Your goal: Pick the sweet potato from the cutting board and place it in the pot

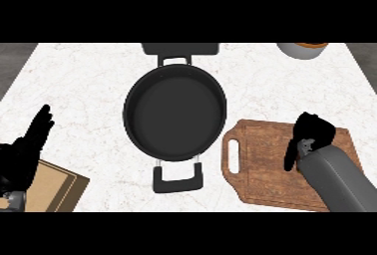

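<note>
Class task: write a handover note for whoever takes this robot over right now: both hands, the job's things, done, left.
Left hand: open, resting at the left edge.
Right hand: over the cutting board; grasp unreadable.
Sweet potato: not visible, probably hidden under that hand.
Pot: left of the board, empty.
Done: right hand is at the board.
Left: lift, carry to the pot, release.

kitchen. white marbled desk (81,84), big black two-handled pot (174,112) just right of the left hand (21,158) fingers (43,119), wooden cutting board (261,164) with grip slot further right past the pot, second wood board (63,187) just below those fingers, pale plant pot far up-right of them.
</note>
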You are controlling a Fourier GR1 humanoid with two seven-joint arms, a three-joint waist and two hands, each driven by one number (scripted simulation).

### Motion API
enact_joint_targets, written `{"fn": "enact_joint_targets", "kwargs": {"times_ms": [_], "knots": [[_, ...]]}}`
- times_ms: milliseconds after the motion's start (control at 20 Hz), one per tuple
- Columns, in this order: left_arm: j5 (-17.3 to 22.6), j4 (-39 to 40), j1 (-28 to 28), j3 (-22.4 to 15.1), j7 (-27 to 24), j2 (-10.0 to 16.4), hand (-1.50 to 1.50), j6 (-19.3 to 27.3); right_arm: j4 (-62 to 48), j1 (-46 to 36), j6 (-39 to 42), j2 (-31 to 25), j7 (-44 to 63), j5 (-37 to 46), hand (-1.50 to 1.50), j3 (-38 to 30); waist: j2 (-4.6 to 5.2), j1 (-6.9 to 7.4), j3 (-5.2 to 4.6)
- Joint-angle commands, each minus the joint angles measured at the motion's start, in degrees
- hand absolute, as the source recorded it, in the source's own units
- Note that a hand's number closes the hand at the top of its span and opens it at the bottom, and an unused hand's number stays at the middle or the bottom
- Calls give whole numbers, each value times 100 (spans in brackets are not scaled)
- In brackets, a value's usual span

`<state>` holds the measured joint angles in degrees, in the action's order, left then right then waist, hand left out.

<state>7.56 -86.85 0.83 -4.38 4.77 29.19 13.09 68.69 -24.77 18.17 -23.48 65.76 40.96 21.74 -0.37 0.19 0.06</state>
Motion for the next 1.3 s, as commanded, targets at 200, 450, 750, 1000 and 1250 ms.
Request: {"fn": "enact_joint_targets", "kwargs": {"times_ms": [200, 450, 750, 1000, 1250], "knots": [[-181, -145, 219, -86, 74, -250, 0, 45, -485, 143, 508, 107, 246, 230, 150, -124, 34, 17, -6], [-97, 105, 29, 162, 101, -214, 0, -233, -254, 204, 476, 246, 123, 587, 150, -121, 38, -2, -7], [-267, -156, 144, 45, 200, -216, 0, -200, 626, 167, 811, 1221, -792, 492, 150, 765, 3, 125, -10], [-319, -100, -174, -246, 138, -320, 0, -383, 1461, -348, 867, 2298, -2271, 58, 150, 2397, 85, 867, 8], [-370, -10, -453, -183, 392, -360, 0, -260, 1843, -588, 70, 2333, -1902, -336, 150, 3961, 45, 493, -4]]}}
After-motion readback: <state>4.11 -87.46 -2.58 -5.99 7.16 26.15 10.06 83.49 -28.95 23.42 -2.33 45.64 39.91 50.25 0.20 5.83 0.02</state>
